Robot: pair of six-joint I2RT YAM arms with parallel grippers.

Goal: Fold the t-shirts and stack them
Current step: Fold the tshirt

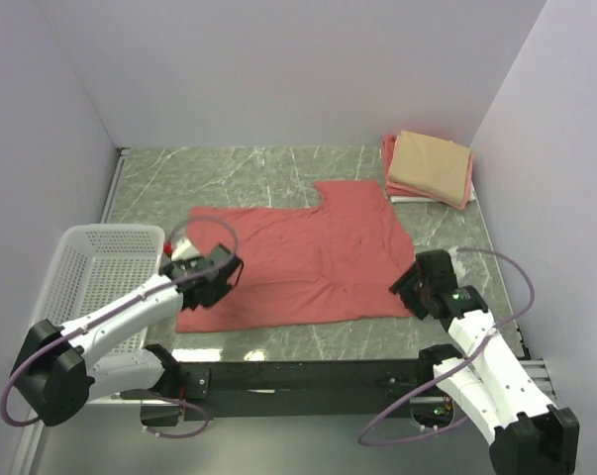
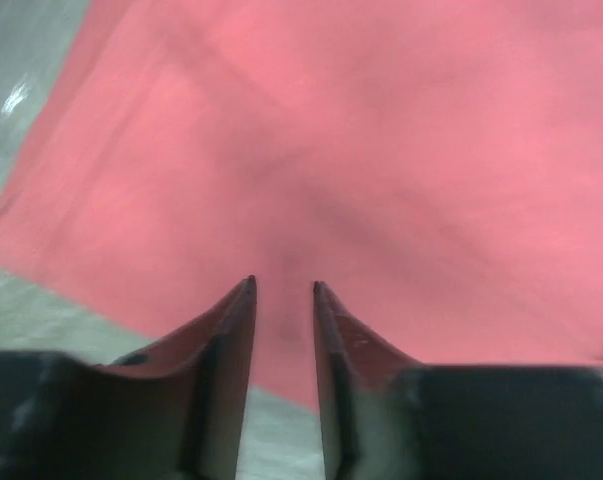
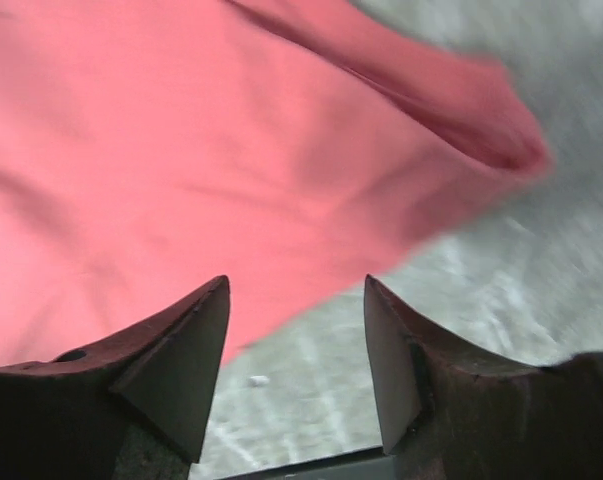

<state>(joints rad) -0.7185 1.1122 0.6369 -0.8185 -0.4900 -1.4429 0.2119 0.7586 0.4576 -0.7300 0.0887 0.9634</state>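
Observation:
The large salmon-red t-shirt (image 1: 298,262) lies spread flat on the marble table, one sleeve pointing to the back. My left gripper (image 1: 211,282) hovers over its near-left corner. In the left wrist view its jaws (image 2: 283,285) stand a narrow gap apart, with nothing between them and the red cloth (image 2: 381,150) below. My right gripper (image 1: 409,287) is at the shirt's near-right corner, open and empty (image 3: 296,285), just off the hem (image 3: 181,150). A folded tan t-shirt (image 1: 432,166) rests on a folded pink one (image 1: 389,170) at the back right.
A white mesh basket (image 1: 90,267) stands at the left edge beside my left arm. Pale walls close in the table on three sides. Bare marble (image 3: 501,300) shows under my right gripper, and the black base rail (image 1: 308,376) runs along the near edge.

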